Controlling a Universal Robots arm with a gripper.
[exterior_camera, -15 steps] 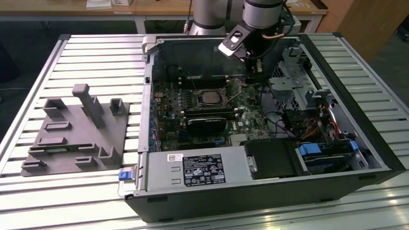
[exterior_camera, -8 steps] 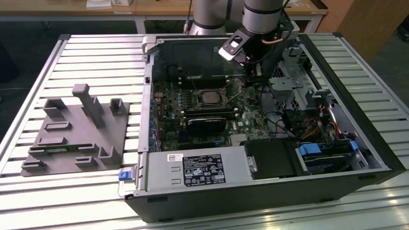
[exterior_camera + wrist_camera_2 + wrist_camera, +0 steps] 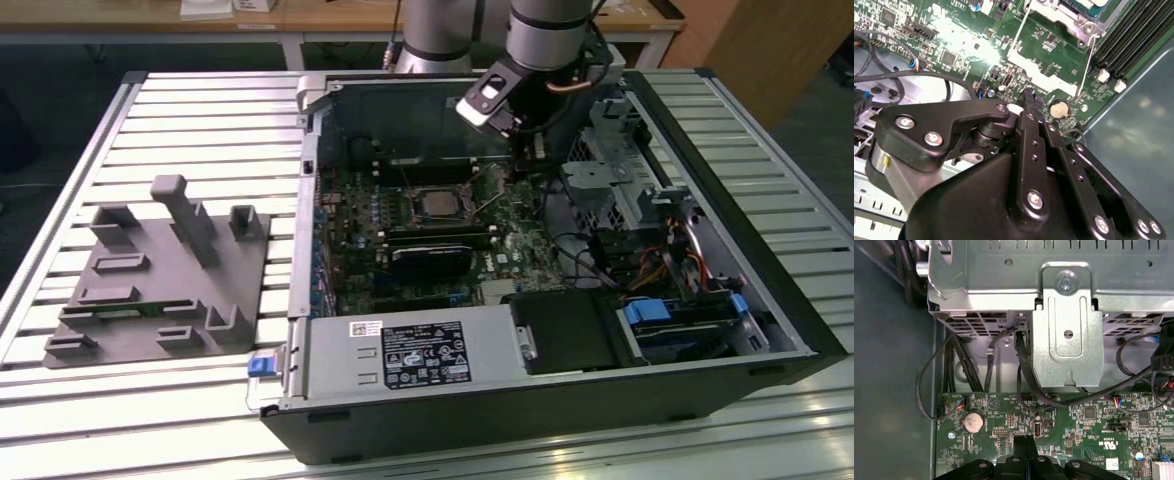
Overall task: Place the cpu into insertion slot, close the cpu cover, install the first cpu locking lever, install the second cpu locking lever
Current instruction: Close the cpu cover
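The case lies open on a slatted table, its green board facing up. The gripper hangs over the board's edge on the exterior view's right, beside the metal drive cage and near the coin battery – apart from the slot. In both wrist views the fingers are pressed together with nothing between them.

The cpu appears to sit in the slot already, its pale face showing in the middle of the socket, so I judge the first step done. The cover seems to lie down around it as a silvery frame, though I cannot tell whether it is fully flat. In the second wrist view the two levers show as thin bright rods slanting across the board – they look unlatched, so both lever steps seem left to do
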